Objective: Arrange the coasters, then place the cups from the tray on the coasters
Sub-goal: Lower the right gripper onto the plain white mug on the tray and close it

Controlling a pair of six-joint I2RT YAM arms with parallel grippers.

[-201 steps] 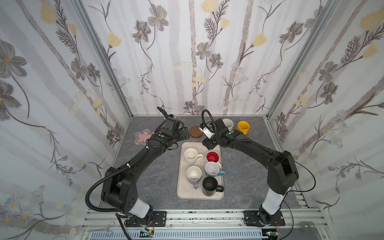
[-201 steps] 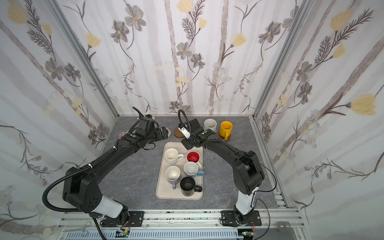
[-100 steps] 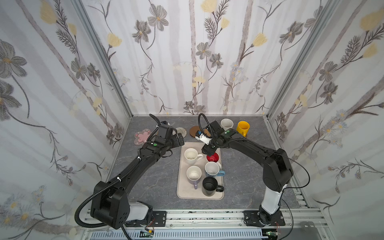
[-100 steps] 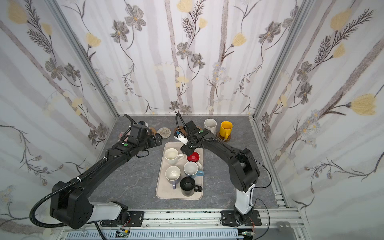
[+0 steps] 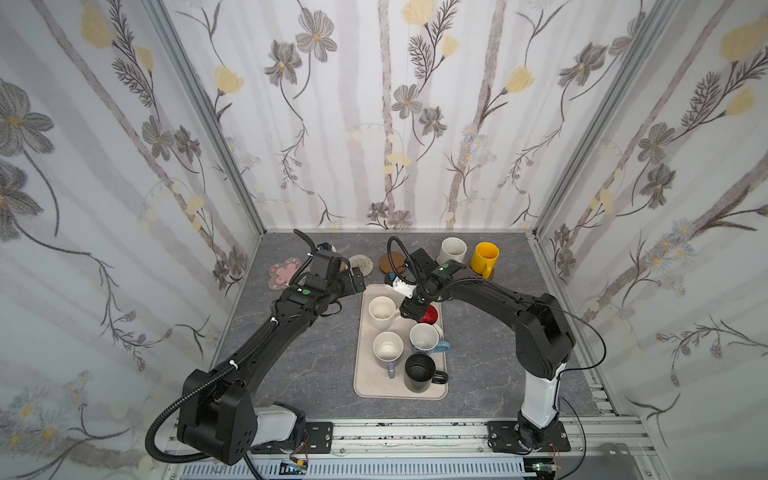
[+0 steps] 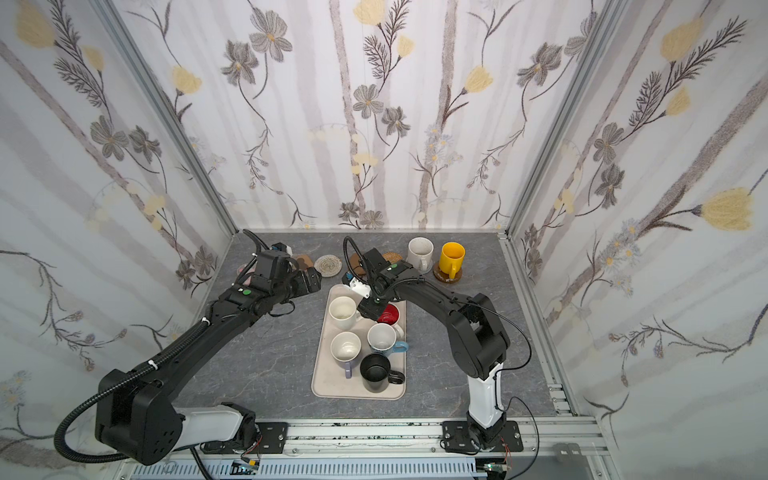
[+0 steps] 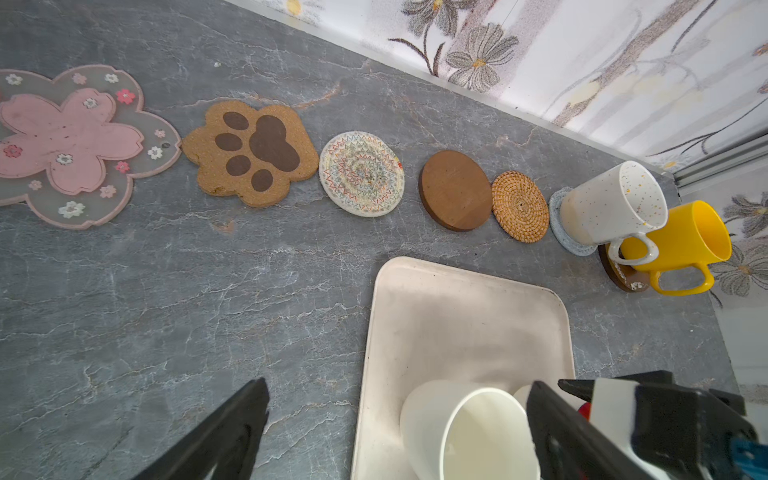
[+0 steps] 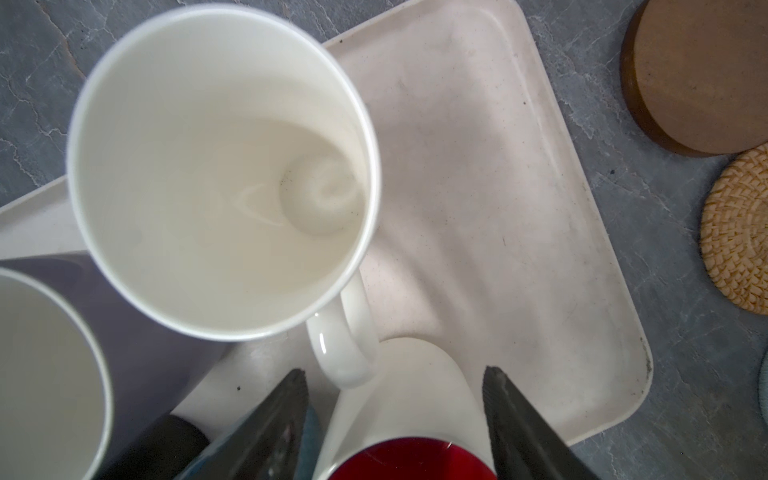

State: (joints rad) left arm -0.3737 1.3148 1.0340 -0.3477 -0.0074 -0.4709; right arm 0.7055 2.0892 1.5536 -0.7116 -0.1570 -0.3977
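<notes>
Grey worktop [image 5: 316,365]. The right end effector [image 8: 395,374] straddles the plain white mug's handle, jaws apart, ungripped: centre, then close. The left end effector [image 7: 397,388] gapes empty.

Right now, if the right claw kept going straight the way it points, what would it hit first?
Most likely the plain white mug's handle: the right gripper points down with its open jaws on either side of that handle. Only the tray lies beneath, though depth is hard to judge.
</notes>
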